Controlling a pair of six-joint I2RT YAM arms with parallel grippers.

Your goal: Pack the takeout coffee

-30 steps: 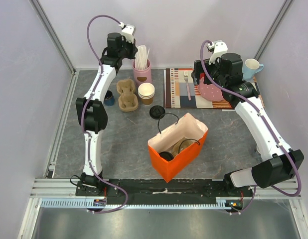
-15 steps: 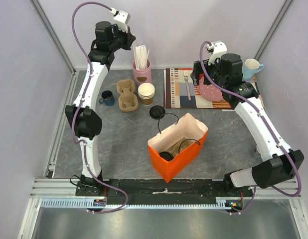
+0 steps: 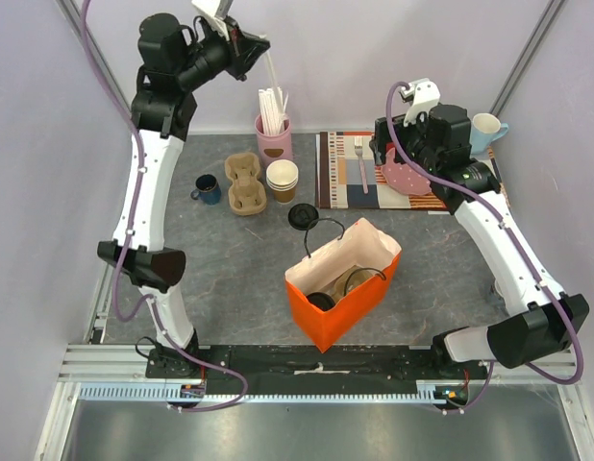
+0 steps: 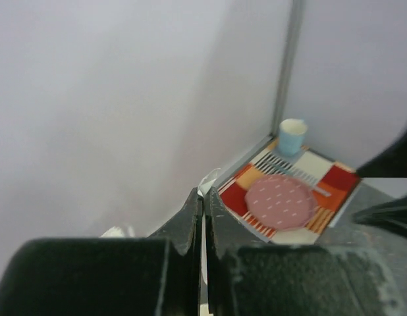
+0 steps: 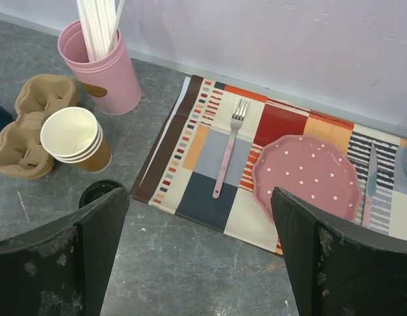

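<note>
Top external shows your left pincer (image 3: 262,45) high by the back wall, pinched narrow on a thin white stick (image 3: 272,69) — well apart from the takeout coffee (image 3: 301,216). Your right pincer (image 5: 197,197) gapes wide — the coffee stands in the orange bag, away from its fingers.

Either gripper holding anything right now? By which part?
Left gripper pinches a thin white straw near its upper end. Right gripper is open, holding nothing.

Wide-apart fingers (image 5: 58,263) above striped placemat (image 5: 203,197), fork (image 5: 228,150), pink plate (image 5: 307,176).
</note>
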